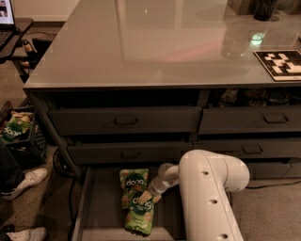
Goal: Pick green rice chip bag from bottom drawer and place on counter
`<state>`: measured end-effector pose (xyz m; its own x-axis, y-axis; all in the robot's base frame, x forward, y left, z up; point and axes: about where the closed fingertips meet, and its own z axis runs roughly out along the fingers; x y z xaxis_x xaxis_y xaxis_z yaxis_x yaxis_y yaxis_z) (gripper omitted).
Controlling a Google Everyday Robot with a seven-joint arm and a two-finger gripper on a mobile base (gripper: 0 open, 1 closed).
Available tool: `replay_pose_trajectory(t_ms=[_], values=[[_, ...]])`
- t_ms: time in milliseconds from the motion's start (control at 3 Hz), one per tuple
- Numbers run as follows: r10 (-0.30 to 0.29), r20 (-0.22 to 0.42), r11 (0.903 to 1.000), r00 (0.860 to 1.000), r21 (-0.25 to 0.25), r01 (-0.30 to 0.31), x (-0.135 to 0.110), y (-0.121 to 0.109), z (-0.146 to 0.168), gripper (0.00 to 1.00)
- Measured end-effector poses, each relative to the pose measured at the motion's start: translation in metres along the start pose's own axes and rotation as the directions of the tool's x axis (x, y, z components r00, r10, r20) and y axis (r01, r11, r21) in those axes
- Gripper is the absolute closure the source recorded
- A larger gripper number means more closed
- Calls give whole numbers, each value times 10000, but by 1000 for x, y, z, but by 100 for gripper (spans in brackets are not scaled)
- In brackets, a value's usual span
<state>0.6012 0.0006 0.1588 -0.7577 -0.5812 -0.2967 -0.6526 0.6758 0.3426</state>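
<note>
Two green rice chip bags lie in the open bottom drawer [101, 212]: one [133, 183] further back, one [140, 214] nearer the front, partly overlapping. My gripper [145, 196] reaches down into the drawer from the white arm [207, 193] at the right; its tip sits on the top edge of the nearer bag, where the two bags meet. The glossy grey counter [160, 42] tops the cabinet above.
Handled drawer fronts [127, 120] stand above the open drawer. A black-and-white marker board [281, 63] and dark containers [263, 8] sit on the counter's right. Another green bag [16, 127] lies in a crate at the left, by a person's shoes [26, 181].
</note>
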Motion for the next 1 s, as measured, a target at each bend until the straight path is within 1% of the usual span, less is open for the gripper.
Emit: replay_pose_trajectory(t_ms=[667,1000], values=[[0,0,10000,10000,-1,0,0,0,0,88],[24,188,9998,9998,-189,-21,1,7,-7,100]])
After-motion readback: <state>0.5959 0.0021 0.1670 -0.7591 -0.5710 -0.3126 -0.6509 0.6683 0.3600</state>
